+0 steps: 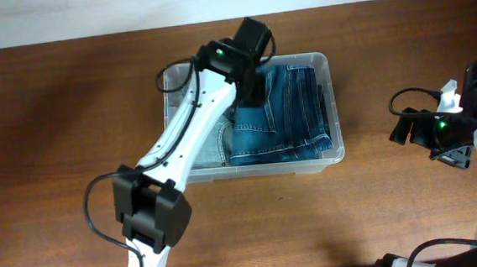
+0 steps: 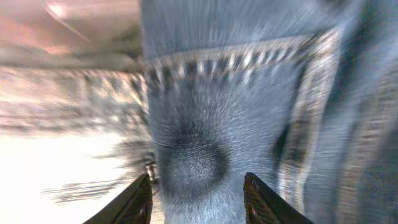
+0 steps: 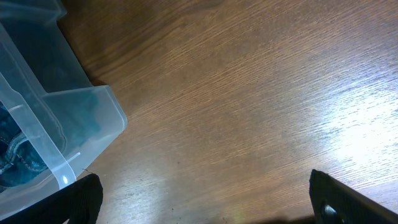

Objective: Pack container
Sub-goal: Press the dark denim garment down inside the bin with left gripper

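Note:
The container (image 1: 337,148) is a clear plastic tub at the table's centre, and folded blue jeans (image 1: 283,113) lie inside it. My left gripper (image 2: 198,199) hangs low over the jeans (image 2: 211,112) inside the tub. Its fingers stand partly apart, with flat denim and a dark shadow showing between them. From overhead the left wrist (image 1: 245,53) hides those fingers. My right gripper (image 3: 202,199) is wide open over bare wood to the right of the tub, with nothing between its fingers. One corner of the container (image 3: 93,124) shows at the left of the right wrist view.
The brown wooden table (image 1: 52,121) stretches to all sides of the tub. The right arm's base and cables (image 1: 461,126) stand at the right edge. The left arm (image 1: 172,146) crosses the tub's left end from the near side.

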Motion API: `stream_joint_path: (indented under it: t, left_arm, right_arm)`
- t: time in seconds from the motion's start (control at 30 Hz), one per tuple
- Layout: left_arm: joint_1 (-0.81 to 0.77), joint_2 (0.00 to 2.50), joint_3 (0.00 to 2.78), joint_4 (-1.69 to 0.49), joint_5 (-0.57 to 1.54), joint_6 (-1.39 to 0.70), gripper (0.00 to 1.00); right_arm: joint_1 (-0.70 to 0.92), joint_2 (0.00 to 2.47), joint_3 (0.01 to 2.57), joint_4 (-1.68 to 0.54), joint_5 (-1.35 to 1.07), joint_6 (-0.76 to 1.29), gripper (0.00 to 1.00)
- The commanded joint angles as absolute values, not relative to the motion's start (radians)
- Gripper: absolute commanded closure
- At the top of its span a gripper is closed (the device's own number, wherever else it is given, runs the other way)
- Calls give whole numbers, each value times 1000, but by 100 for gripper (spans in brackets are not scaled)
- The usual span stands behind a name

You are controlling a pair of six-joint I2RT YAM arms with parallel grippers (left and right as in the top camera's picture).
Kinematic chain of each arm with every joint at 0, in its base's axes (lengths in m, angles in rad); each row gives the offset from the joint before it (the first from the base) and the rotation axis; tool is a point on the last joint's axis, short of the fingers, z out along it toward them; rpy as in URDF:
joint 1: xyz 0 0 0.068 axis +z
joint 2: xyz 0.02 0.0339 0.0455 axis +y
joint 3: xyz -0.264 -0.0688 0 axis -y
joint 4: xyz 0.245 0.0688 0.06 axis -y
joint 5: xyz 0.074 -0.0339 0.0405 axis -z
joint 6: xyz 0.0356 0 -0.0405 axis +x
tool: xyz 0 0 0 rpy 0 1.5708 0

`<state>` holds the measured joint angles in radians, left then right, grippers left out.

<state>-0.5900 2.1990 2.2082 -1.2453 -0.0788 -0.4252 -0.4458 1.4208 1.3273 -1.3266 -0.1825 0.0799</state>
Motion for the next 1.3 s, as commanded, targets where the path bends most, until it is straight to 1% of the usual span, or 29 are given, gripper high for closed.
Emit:
stream_joint_path:
  t: [0.0,0.17,0.33,0.5,0.6,0.63,0.67,0.87,1.03,1.13,1.23,1.27]
  left_arm:
    - [-580,2109,2277,-1250,-103,-386,53]
    - [-580,2113,2278,-1259,-113,-387,53]
    - [-580,2131,2271,-1281,-182,-387,53]
    - [-580,2172,2269,-1295,-181,-387,53]
    - [-580,2209,2269,-1304,-181,-387,54]
    - [-580,2221,2269,-1311,-181,-387,59]
    - [-580,2231,2269,-1314,-181,-387,60]
    - [-580,2289,2269,-1325,-181,-387,60]
    - [-580,2281,2285,-1325,-181,-373,60]
    - [-580,2270,2330,-1341,-181,-348,59]
    - [-580,2260,2445,-1410,-181,-348,57]
    - [-580,2258,2486,-1436,-181,-349,51]
  right_arm:
    - [-452,1422,1327,-1326,-180,86,2]
    - [-452,1422,1327,-1326,-180,86,2]
    - [-452,1422,1327,-1326,-180,86,2]
    - [-452,1422,1327,-1326,-180,86,2]
    - [-452,1422,1327,-1326,-180,86,2]
    - [-452,1422,1327,-1326,-180,86,2]
    - [-452,1422,1327,-1326,-180,86,2]
    - [-452,1422,1327,-1326,-180,86,2]
    - [-452,1422,1327,-1326,-180,86,2]
    - [-452,1422,1327,-1326,-180,86,2]
    - [-452,1422,1327,-1326,-180,86,2]
    - [-452,1422,1327,-1326,-180,86,2]
